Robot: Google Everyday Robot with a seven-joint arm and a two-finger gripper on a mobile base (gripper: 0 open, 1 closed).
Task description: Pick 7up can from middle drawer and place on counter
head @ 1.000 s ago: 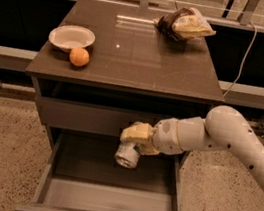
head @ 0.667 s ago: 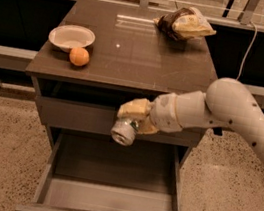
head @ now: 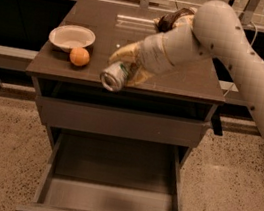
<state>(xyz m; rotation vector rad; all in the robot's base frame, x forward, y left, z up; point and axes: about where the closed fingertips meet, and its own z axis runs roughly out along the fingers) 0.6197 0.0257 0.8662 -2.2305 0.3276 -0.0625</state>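
The 7up can (head: 114,75), silver with green and red marks, lies tilted on its side in my gripper (head: 123,68), held over the front part of the counter (head: 176,85). The gripper's tan fingers (head: 122,52) are shut on the can. The white arm comes in from the upper right across the counter. The middle drawer (head: 113,185) stands pulled out below, its grey floor bare. The drawer front above it is shut.
A white bowl (head: 72,37) and an orange (head: 79,57) sit at the counter's left. A brown bag (head: 174,17) at the back right is partly hidden behind the arm. Speckled floor lies on both sides of the cabinet.
The gripper has lifted the can from just above the open drawer, up past the upper drawer front, to above the counter's front edge, moving up and left.
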